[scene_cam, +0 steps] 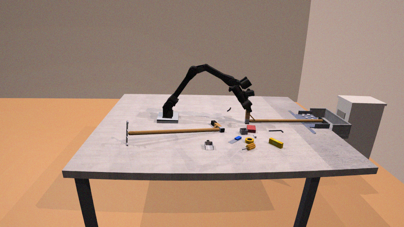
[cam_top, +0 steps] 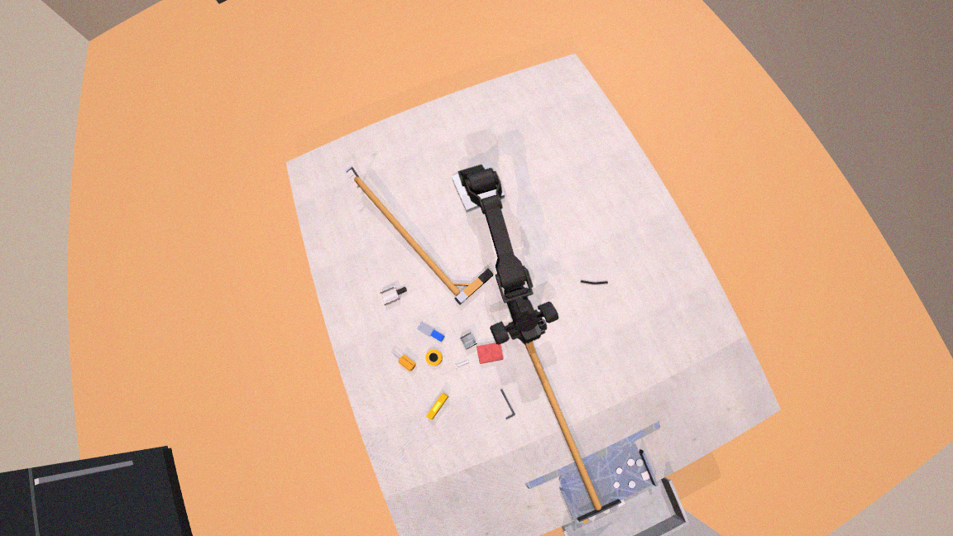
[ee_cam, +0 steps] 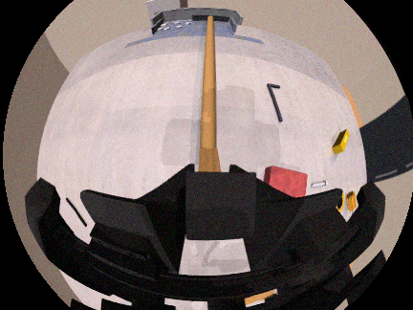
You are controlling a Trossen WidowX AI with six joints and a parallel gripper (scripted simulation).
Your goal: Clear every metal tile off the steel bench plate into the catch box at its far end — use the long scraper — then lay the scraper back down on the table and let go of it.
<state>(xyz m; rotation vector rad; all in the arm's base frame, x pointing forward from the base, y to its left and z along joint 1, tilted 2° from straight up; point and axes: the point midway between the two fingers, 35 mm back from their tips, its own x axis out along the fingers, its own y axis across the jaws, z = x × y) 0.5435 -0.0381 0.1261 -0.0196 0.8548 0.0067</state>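
Observation:
My gripper (scene_cam: pixel 248 109) (ee_cam: pixel 212 169) is shut on the upright grip of the long scraper (cam_top: pixel 562 423) (scene_cam: pixel 285 120) (ee_cam: pixel 209 96). Its wooden handle runs out over the steel bench plate (cam_top: pixel 603 460) (ee_cam: pixel 177 33). The dark blade (cam_top: pixel 589 514) is at the plate's far edge, by the catch box (cam_top: pixel 674 501) (scene_cam: pixel 341 131) (ee_cam: pixel 167 14). Several pale tiles (cam_top: pixel 630 461) (scene_cam: pixel 308 114) lie on the plate to one side of the handle, near a dark side guard (cam_top: pixel 648 466). A few small pieces show at the blade, partly hidden by it. The inside of the box is mostly out of view.
A second long wooden tool (cam_top: pixel 406 236) (scene_cam: pixel 175 131) lies beside the arm. A red block (cam_top: pixel 490 353) (scene_cam: pixel 251 128) (ee_cam: pixel 287 183), small grey box (cam_top: pixel 468 340), hex key (cam_top: pixel 510 405), yellow block (cam_top: pixel 437 405), tape roll (cam_top: pixel 433 351) and blue-handled tool (cam_top: pixel 437 335) lie on the handle's other side.

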